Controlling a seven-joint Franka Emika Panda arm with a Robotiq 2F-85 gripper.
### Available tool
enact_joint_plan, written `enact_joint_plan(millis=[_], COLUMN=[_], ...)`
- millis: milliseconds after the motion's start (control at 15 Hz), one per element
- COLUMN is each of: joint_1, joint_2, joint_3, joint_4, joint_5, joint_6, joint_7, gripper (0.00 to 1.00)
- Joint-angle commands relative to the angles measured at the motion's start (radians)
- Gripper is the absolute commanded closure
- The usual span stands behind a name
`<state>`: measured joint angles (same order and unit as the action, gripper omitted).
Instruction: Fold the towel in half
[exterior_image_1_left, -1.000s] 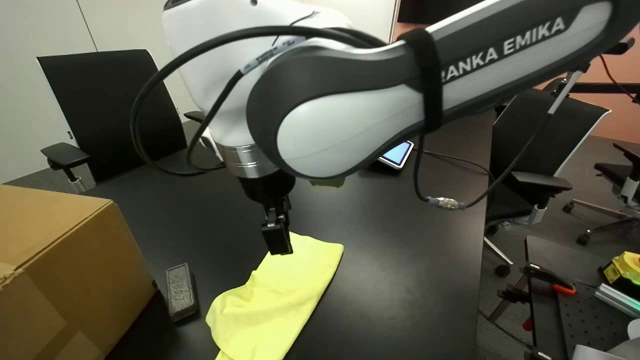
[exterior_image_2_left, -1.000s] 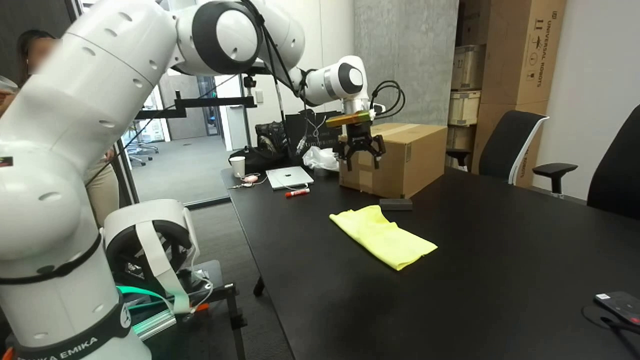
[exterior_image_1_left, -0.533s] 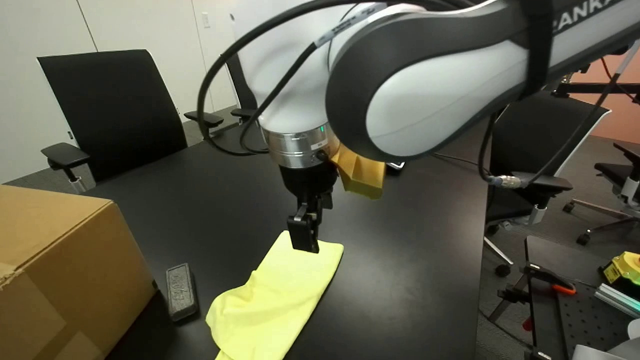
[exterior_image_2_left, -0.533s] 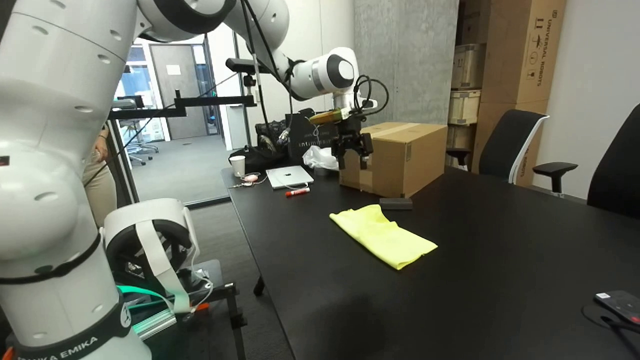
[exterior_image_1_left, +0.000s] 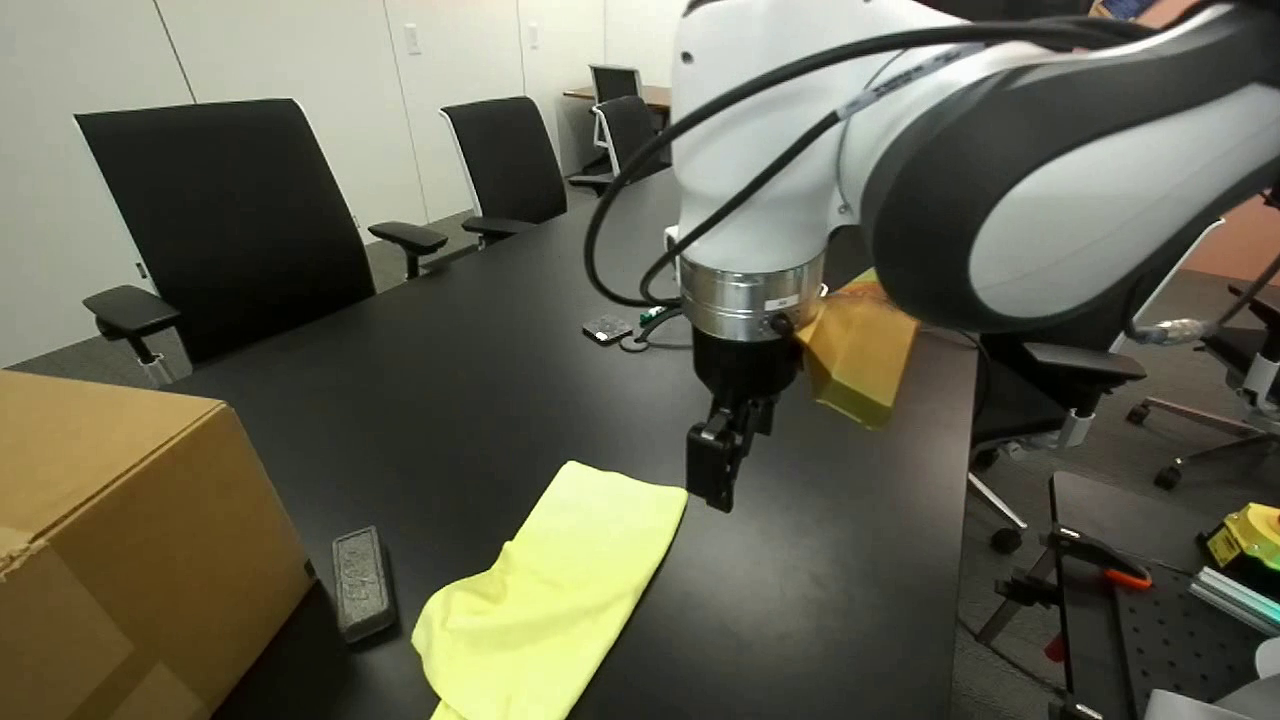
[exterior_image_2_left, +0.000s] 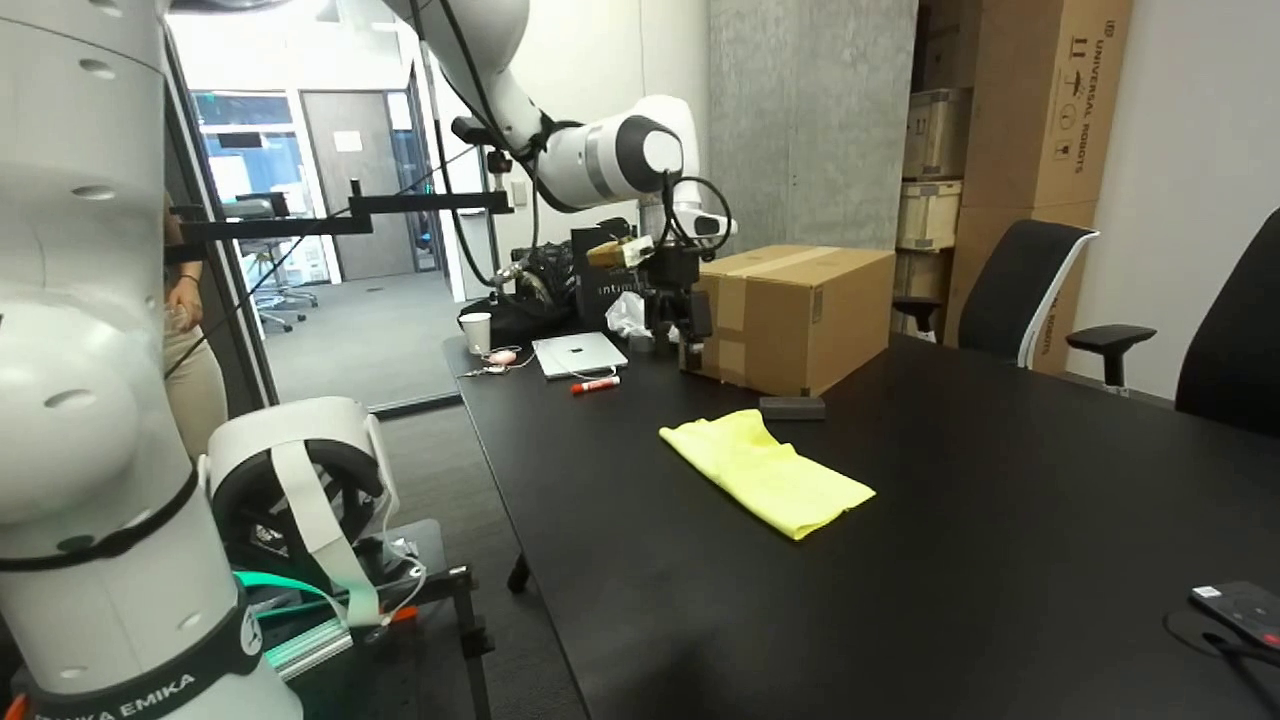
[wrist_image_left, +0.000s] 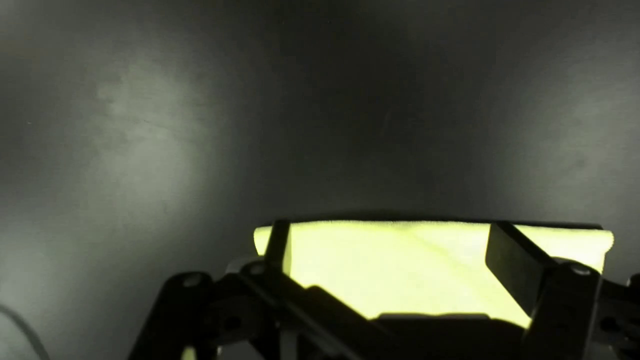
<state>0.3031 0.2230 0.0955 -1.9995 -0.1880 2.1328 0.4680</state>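
Note:
The pale-yellow towel lies on the black table as a long strip with a rumpled, uneven edge. It also lies flat in an exterior view. My gripper hangs pointing down above the table, apart from the towel; in that view it appears just right of the towel's far end. In an exterior view it shows in front of the box. In the wrist view my gripper is open, its fingers wide apart with nothing between them. The towel shows below and between the fingers, partly hidden by them.
A brown cardboard box and a dark eraser-like block lie beside the towel. A laptop, a red marker and a white cup are near the table edge. Chairs stand along the table.
My gripper has moved rightward in an exterior view and leftward and slightly lower in an exterior view from elsewhere. It has also turned about its vertical axis. The towel has not moved.

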Motion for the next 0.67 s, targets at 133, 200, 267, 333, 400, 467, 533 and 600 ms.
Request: enact_joint_plan(millis=[133, 200, 267, 333, 400, 467, 533, 600], joint_1=[-0.076, -0.089, -0.103, -0.12, -0.137, -0.156, -0.178, -0.199], joint_2=[-0.252, -0.289, -0.329, -0.371, -0.414, -0.459, -0.504, -0.555], joint_3=[0.008, 0.005, 0.003, 0.001, 0.0, -0.003, -0.008, -0.015], joint_4=[-0.361, -0.418, -0.476, -0.533, -0.592, -0.651, -0.71, -0.769], joint_5=[0.012, -0.003, -0.018, -0.031, -0.04, -0.053, -0.06, -0.058], joint_6=[0.153, 0.176, 0.198, 0.224, 0.248, 0.275, 0.304, 0.341], joint_7=[-0.05, -0.049, -0.052, -0.061, -0.076, -0.091, -0.106, -0.133], gripper=[0.0, 0.0, 0.0, 0.0, 0.0, 0.0, 0.0, 0.0])
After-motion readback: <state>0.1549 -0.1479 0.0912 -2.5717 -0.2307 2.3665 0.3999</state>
